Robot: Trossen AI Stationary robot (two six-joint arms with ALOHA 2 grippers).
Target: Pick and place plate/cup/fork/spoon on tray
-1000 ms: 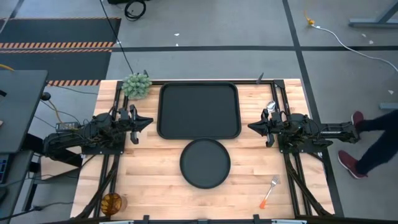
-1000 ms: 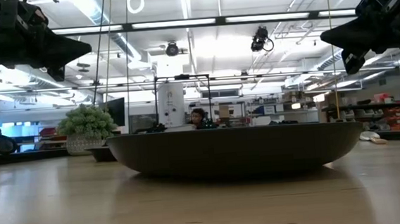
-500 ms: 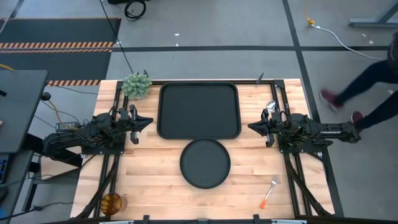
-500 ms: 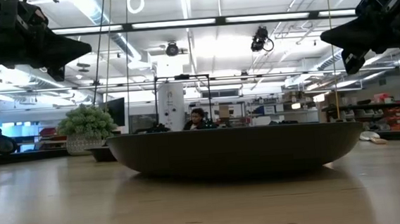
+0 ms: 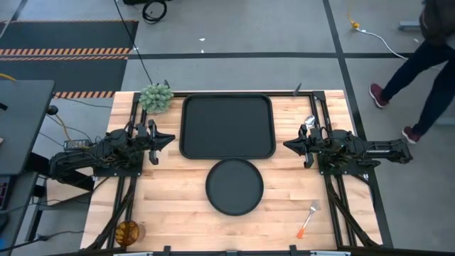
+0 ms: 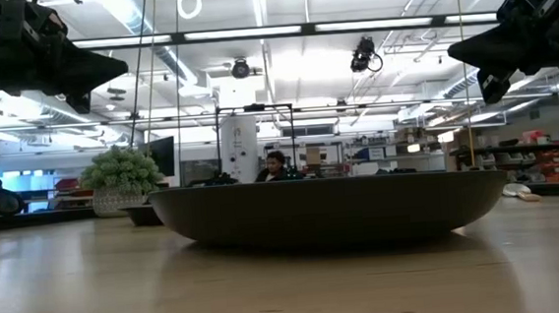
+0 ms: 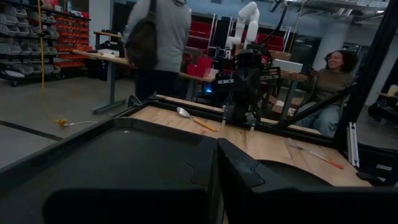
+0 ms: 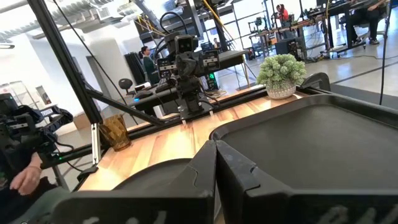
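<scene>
The black rounded-square tray (image 5: 227,126) lies flat at the table's far middle. The round black plate (image 5: 234,186) lies flat on the table just near of it and fills the low view (image 6: 328,212). The amber cup (image 5: 128,231) stands at the near left corner. The fork (image 5: 308,219) lies at the near right. The spoon (image 5: 309,121) lies by the right arm, partly under it. My left gripper (image 5: 169,139) hovers shut and empty left of the tray. My right gripper (image 5: 287,144) hovers shut and empty right of it.
A green plant ball (image 5: 156,97) sits at the far left corner beside the tray. Black frame rails (image 5: 131,192) run along both sides of the table under the arms. A person (image 5: 419,64) walks on the floor beyond the table's right edge.
Both arms and all things on the table have kept still. A person has walked along the floor beyond the table's right edge, toward the far side.
</scene>
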